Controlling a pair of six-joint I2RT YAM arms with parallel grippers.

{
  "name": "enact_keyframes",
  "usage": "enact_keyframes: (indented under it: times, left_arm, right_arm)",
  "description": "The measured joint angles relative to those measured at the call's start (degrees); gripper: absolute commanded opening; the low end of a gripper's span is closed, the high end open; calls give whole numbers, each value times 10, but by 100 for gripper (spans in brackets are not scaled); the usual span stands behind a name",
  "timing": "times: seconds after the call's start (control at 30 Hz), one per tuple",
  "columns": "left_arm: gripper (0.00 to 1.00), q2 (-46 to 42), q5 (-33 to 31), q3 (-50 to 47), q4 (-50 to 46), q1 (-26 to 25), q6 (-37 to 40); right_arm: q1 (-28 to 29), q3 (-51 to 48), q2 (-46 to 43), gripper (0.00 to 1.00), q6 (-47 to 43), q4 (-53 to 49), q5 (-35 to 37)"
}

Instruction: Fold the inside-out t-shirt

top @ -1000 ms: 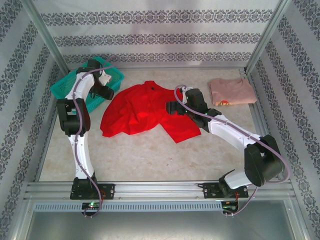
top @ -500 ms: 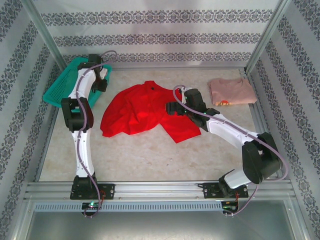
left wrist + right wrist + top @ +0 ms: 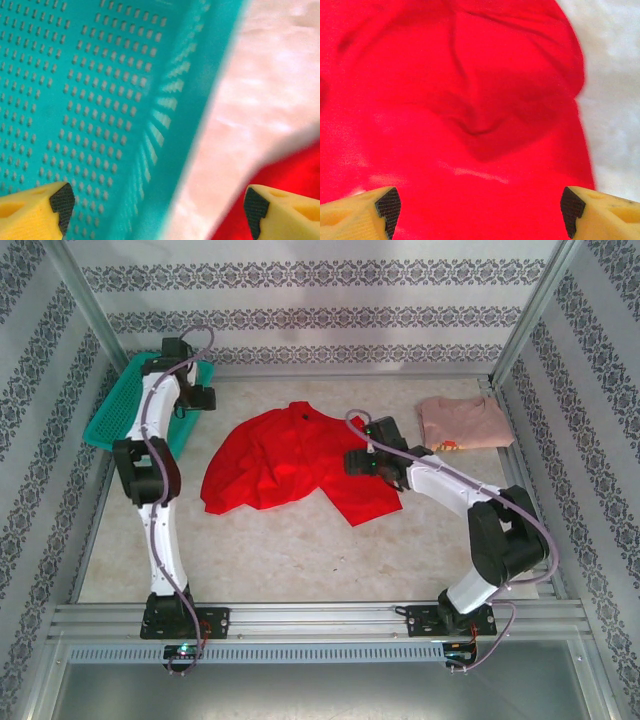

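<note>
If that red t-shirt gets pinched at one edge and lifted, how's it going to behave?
Probably floppy: the red t-shirt lies crumpled with soft creases, so it would likely drape from the pinch. Likely light, since it lies thin and flat. Pushed, it would probably bunch on the table rather than slide whole.

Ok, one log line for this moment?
red shirt: rumpled, unfolded, mid-table | left tool: open, empty, over basket rim | right tool: open, empty, above red shirt
</note>
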Motion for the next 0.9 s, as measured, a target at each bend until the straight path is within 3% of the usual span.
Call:
enact_keyframes:
  times: [0.1,0.2,0.3,0.37,0.43,0.53,0.6,0.8,0.9]
  left_arm:
    - [93,-152,41,-157,76,-13,-39]
    - [92,-309,79,-318,167,-43,-85]
    - [90,-426,98,-473,236,-93,-129]
    - [90,-463,99,-571,262,-124,-155]
    - [89,-466,92,-653,269,-138,-173]
    - [83,-442,76,-742,270,-141,-193]
    - [72,-422,71,-764,269,-141,-199]
    - [7,-347,100,-740,301,-142,-206]
    - [0,-354,127,-738,309,-142,-208]
  right_arm:
    - [-43,6,39,77,6,-8,-16]
    - [-50,32,102,67,7,-19,-36]
    - [-46,55,150,38,4,-21,-51]
    - [-46,62,156,16,3,-19,-56]
    - [-47,61,152,0,3,-16,-60]
    - [-49,35,121,0,8,-1,-64]
    - [-53,13,79,0,10,3,-70]
    - [-87,22,-28,0,24,7,-108]
    - [-99,32,-76,0,26,5,-121]
